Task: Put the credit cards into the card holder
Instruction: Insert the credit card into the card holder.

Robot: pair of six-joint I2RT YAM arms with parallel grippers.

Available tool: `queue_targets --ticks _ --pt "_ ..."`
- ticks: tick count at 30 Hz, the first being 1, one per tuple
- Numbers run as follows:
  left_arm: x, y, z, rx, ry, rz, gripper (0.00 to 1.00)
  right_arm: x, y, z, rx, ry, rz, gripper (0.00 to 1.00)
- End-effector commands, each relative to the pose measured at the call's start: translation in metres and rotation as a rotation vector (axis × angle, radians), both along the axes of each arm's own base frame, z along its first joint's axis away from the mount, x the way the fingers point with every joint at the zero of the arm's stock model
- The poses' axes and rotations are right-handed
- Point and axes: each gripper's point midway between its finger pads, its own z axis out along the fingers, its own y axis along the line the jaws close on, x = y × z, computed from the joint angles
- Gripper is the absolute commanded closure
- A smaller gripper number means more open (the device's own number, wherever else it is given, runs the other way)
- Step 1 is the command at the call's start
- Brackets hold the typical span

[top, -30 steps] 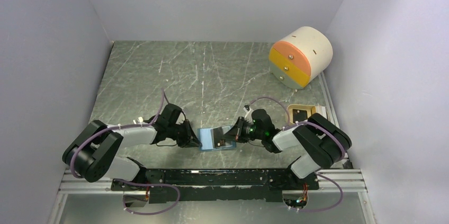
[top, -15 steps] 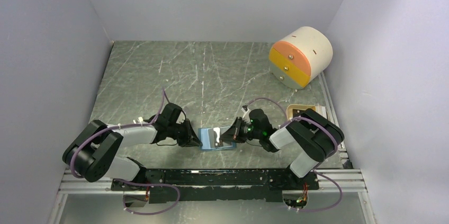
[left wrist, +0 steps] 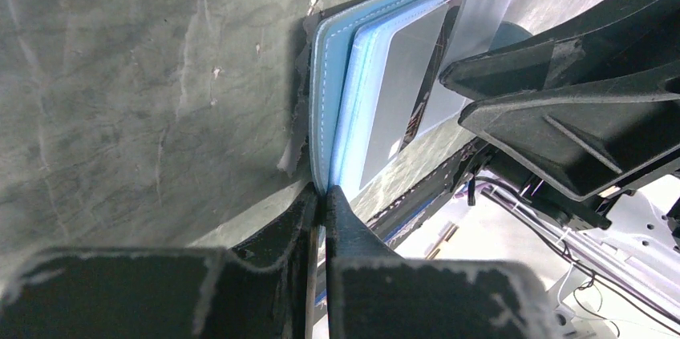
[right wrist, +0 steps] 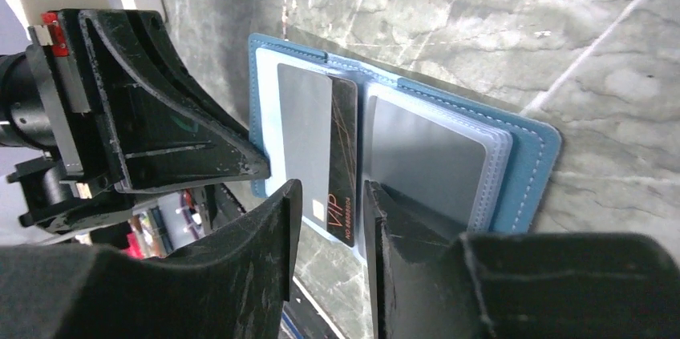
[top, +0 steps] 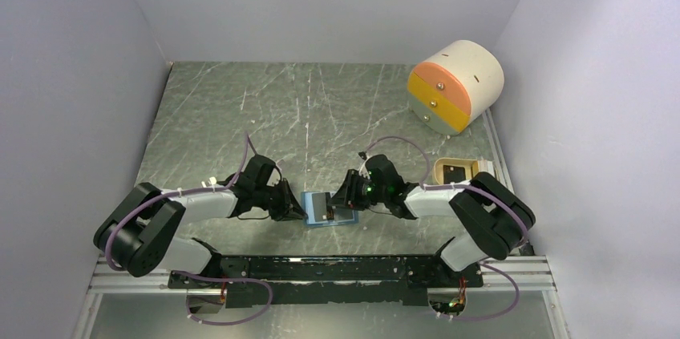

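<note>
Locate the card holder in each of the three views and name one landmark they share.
Top external: card holder low centre, lying open between the left claw and the right claw.
Left wrist: card holder centre, running to the top right.
Right wrist: card holder centre, open, just beyond the fingertips.
Shared landmark: the left claw pinching the holder's edge, visible in all three.

Plain pale lilac-grey walls (top: 337,2) close in on three sides of a dark grey-green marbled surface (top: 240,115) streaked with white scratches, evenly lit, with an aluminium rail (top: 537,275) along its near edge.
</note>
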Motion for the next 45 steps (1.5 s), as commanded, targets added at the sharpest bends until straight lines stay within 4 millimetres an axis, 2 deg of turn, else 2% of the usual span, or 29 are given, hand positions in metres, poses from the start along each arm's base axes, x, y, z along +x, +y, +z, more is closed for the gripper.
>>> queue_targets --ticks 1,10,15,20,22,26,30,39,45 --pt "0.003 -0.006 0.009 -0.041 -0.029 -0.010 0.91 0.000 -0.012 -0.009 -0.106 -0.012 0.001 0.62" --pt "0.002 -0.006 0.012 -0.046 -0.032 -0.008 0.91 -0.005 0.018 -0.007 -0.057 0.002 0.057 0.62" --pt "0.004 -0.007 0.014 -0.049 -0.038 -0.005 0.91 -0.007 0.034 0.002 -0.020 -0.017 0.077 0.62" --pt "0.006 -0.007 0.017 -0.043 -0.046 -0.006 0.91 -0.009 0.031 0.003 -0.029 -0.034 0.086 0.62" --pt "0.007 -0.006 0.019 -0.038 -0.054 -0.005 0.87 -0.010 0.028 0.003 -0.041 -0.041 0.087 0.63" --pt "0.009 -0.007 0.025 -0.045 -0.069 -0.004 0.85 -0.012 0.024 0.003 -0.043 -0.049 0.094 0.67" --pt "0.014 -0.009 0.028 -0.045 -0.083 -0.005 0.83 -0.016 0.027 0.001 -0.022 -0.036 0.114 0.68" --pt "0.019 -0.013 0.023 -0.034 -0.070 -0.012 0.82 -0.018 0.029 -0.007 -0.004 -0.018 0.111 0.69" --pt "0.021 -0.019 0.029 -0.068 -0.082 -0.022 0.79 -0.020 0.028 -0.009 0.008 -0.013 0.107 0.68"
